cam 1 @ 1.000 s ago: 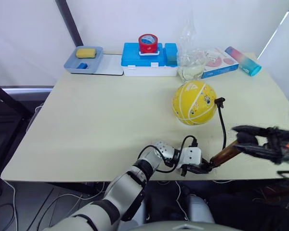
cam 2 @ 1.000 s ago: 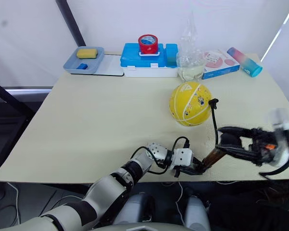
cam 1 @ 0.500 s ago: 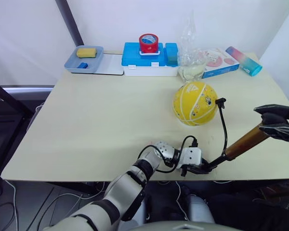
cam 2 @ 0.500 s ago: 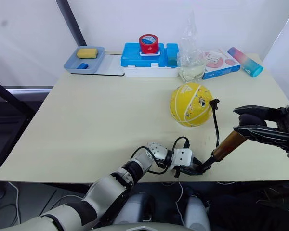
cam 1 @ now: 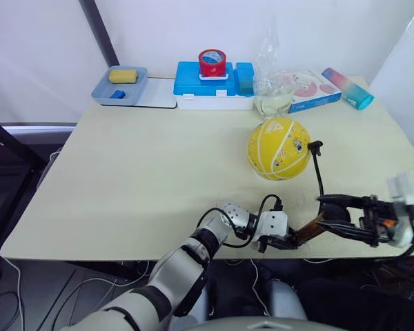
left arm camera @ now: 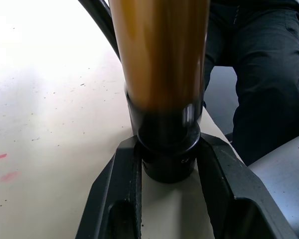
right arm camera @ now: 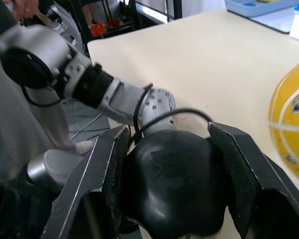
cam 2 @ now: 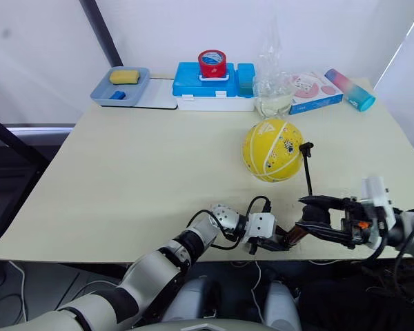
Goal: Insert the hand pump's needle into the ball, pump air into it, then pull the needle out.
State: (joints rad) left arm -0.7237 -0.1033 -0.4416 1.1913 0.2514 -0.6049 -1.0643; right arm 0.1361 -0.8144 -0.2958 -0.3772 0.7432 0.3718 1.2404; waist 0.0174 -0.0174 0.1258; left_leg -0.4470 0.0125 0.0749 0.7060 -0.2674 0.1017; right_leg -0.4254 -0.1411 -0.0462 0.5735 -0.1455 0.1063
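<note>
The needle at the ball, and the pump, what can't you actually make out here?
- Needle: the hose fitting sits at the ball, but the pin is too small to see, so whether it is inserted is unclear.
- Hand pump: the right claw covers its handle end.
- Left wrist view: only the pump's lower end shows between the left claw fingers; the frame edge cuts off the rest.

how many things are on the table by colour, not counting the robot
yellow: 2, the ball and the sponge
blue: 3, the tray, the small block, the box
red: 1, the tape roll
clear: 1, the plastic bag
white and pink: 1, the flat carton
pink to teal: 1, the bottle
gold and black: 1, the hand pump
white: 1, the flat board beside the tray
total: 11
</note>
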